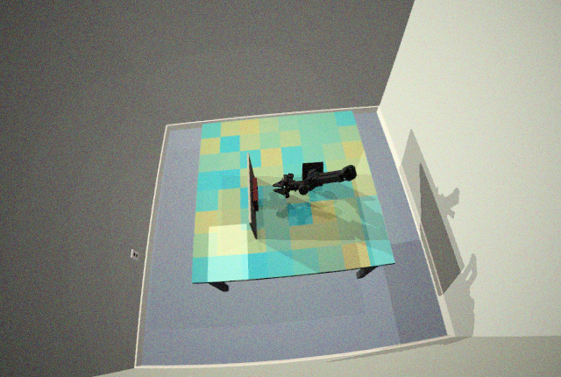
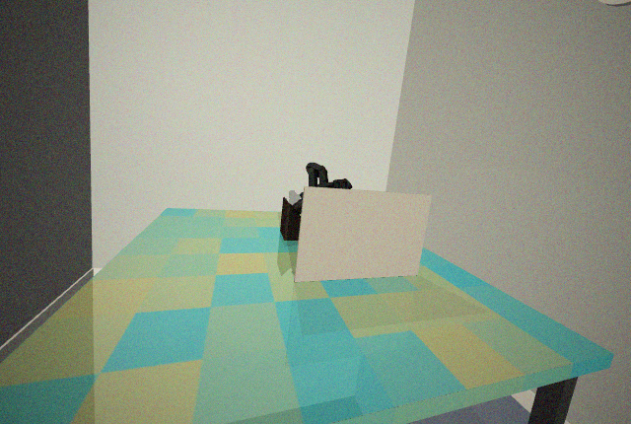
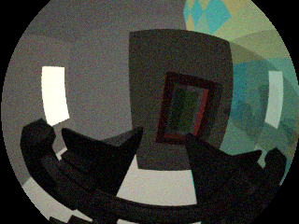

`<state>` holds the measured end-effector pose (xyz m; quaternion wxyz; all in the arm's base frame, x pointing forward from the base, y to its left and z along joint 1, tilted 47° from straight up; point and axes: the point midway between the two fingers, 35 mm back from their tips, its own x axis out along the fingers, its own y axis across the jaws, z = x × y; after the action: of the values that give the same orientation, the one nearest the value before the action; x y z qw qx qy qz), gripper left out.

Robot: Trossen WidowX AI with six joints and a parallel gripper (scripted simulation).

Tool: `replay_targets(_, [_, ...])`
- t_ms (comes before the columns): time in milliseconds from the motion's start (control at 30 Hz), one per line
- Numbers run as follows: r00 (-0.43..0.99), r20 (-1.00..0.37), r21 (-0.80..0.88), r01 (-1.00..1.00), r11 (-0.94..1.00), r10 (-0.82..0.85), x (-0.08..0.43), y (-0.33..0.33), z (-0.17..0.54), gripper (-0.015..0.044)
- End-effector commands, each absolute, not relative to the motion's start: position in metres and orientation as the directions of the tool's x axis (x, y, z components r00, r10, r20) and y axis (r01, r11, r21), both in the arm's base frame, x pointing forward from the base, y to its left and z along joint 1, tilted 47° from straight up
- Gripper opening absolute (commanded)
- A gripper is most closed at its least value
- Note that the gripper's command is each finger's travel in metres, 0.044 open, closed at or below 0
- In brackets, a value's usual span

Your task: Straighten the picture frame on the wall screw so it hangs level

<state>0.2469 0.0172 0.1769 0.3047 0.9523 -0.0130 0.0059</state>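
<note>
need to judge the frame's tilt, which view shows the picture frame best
The wrist view: it alone shows the front of the picture frame, red border and green middle. The top view gives only a thin red edge; in the exterior view the panel hides it.
</note>
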Motion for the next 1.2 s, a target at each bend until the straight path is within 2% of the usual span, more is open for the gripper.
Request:
replay_targets(0, [0.999,0.025,0.584,-0.038,-0.811,-0.029,0.245,0.020,0.173,0.0260])
replay_targets(633, [0.999,0.027,0.564,-0.039,-0.825,-0.028,0.247,0.021,0.176,0.0260])
replay_targets(1167, [0.999,0.030,0.564,-0.040,-0.825,-0.028,0.320,0.019,0.177,0.0260])
